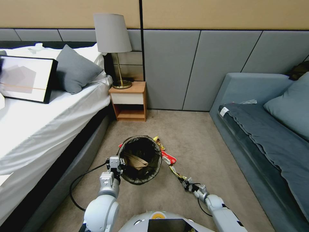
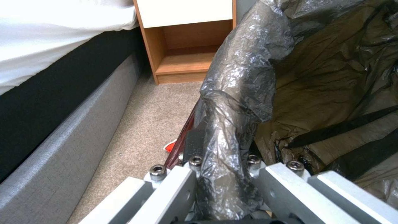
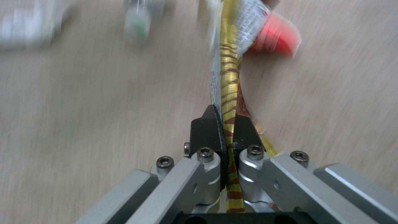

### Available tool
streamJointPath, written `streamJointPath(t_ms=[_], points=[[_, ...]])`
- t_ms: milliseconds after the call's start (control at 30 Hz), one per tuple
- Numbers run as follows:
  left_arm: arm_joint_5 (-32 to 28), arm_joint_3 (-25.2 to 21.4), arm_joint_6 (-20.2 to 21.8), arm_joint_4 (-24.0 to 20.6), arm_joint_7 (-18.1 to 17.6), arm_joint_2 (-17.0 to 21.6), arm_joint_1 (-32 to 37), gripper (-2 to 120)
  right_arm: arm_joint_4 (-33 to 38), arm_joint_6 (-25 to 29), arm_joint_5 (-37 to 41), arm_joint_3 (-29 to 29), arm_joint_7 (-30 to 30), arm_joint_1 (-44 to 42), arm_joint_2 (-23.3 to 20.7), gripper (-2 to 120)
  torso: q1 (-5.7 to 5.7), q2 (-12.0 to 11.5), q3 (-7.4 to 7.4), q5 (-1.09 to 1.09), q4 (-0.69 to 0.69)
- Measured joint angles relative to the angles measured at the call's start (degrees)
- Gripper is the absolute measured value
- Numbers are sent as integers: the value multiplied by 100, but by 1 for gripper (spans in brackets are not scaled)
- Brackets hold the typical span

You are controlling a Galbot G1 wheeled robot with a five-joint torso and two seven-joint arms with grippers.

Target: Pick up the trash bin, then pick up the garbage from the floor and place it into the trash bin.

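The trash bin [image 1: 143, 159], lined with a dark bag, hangs tilted above the carpet with crumpled tan paper [image 1: 136, 161] inside. My left gripper [image 1: 120, 162] is shut on its near-left rim; the left wrist view shows the bag-covered rim [image 2: 236, 93] pinched by that gripper [image 2: 222, 155]. My right gripper [image 1: 185, 182], low to the right of the bin, is shut on a yellow striped wrapper [image 1: 176, 172]; the right wrist view shows this wrapper [image 3: 230, 71] clamped in the gripper [image 3: 226, 123]. A red wrapper [image 1: 169, 158] and another yellow one [image 1: 158, 141] lie beside the bin. A small green-labelled bottle [image 3: 139, 21] lies farther off.
A bed [image 1: 38, 129] with a grey frame runs along the left. A wooden nightstand [image 1: 128, 101] with a lamp [image 1: 112, 35] stands at the wall. A grey sofa [image 1: 264, 129] lines the right. A black cable [image 1: 75, 187] loops above the carpet by my left arm.
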Motion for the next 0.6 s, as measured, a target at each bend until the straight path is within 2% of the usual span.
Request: streamJointPath(t_ms=[33,133,167,200,267,300,367,400,433,467,533,600], points=[[0,0,0,0,0,0,0,0,0,0,0,0,0,0,0,0,0,0,0,0,0],[-22,5,-6,27,1,9,-12,0,880,421,321,9,383,-231,146,0,0,0,0,1,2],[-22,5,-6,27,1,9,-12,0,880,421,321,9,383,-231,146,0,0,0,0,1,2],[-24,10,-6,31,2,14,-13,0,1252,478,411,22,483,-342,180,0,0,0,0,0,2],[-26,32,-6,48,3,23,-16,0,2036,456,626,20,658,-574,208,0,0,0,0,1,1],[-26,32,-6,48,3,23,-16,0,2036,456,626,20,658,-574,208,0,0,0,0,1,1],[-31,52,-7,67,4,31,-20,0,2720,389,778,-7,730,-742,208,0,0,0,0,-1,-1],[-34,73,-7,82,5,39,-24,0,3371,314,876,-57,765,-869,196,0,0,0,0,-2,1],[-35,87,-6,87,5,45,-27,0,3725,279,913,-98,777,-937,183,0,0,0,0,-2,2],[-35,87,-6,87,5,45,-27,0,3725,279,913,-98,777,-937,183,0,0,0,0,-2,2],[-42,128,9,90,5,64,-31,0,4460,191,972,-231,781,-1091,144,0,0,0,0,-1,2],[-52,135,17,96,6,72,-34,0,4703,141,1015,-297,781,-1156,128,0,0,0,0,0,1]])
